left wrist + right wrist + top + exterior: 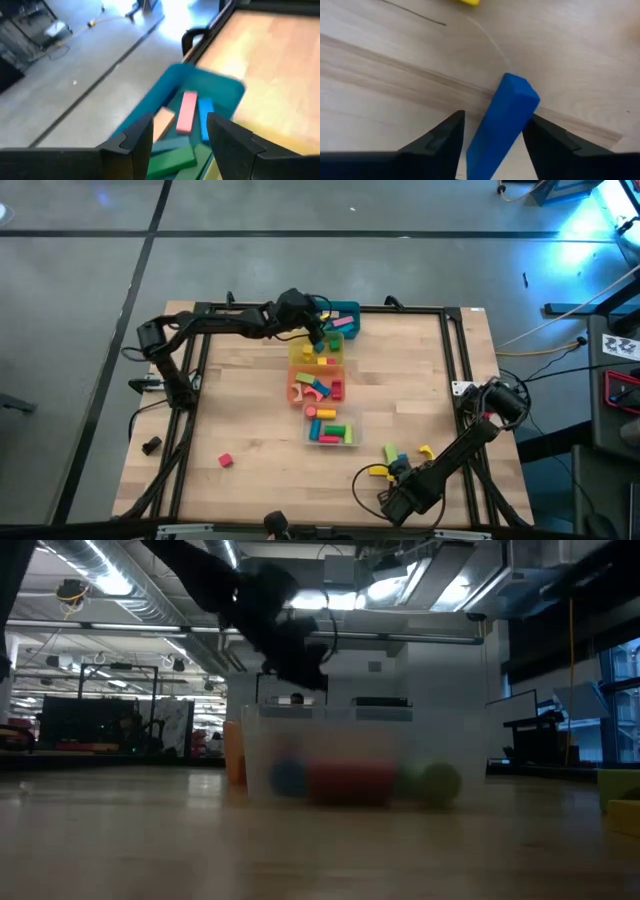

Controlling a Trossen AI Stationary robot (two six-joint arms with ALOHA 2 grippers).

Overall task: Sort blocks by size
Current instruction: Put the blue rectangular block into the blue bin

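Note:
My left gripper [318, 330] hangs open and empty over the teal bin [347, 316] at the table's far middle. In the left wrist view the teal bin [220, 87] holds pink [187, 111], blue [205, 117], tan and green bars. My right gripper [400, 471] is low at the near right, closing on a blue bar [502, 122]. Yellow arches [378, 472] [425, 451] and a green block [390, 451] lie on the table around it. A red cube [226, 460] lies alone at the near left. My right gripper is about to pinch the blue bar by its two long sides [480, 145] between its two fingers. The fingers point down on either side of the bar. The bar's free end [522, 87] sticks out past the fingertips; whether it touches the wood I cannot tell.
A row of bins runs from far to near down the table's middle: teal, yellow [315, 352], orange [318, 387] and clear [330, 427], each with blocks in it. The clear bin [360, 755] fills the middle of the low view. A black frame [455, 360] edges the table.

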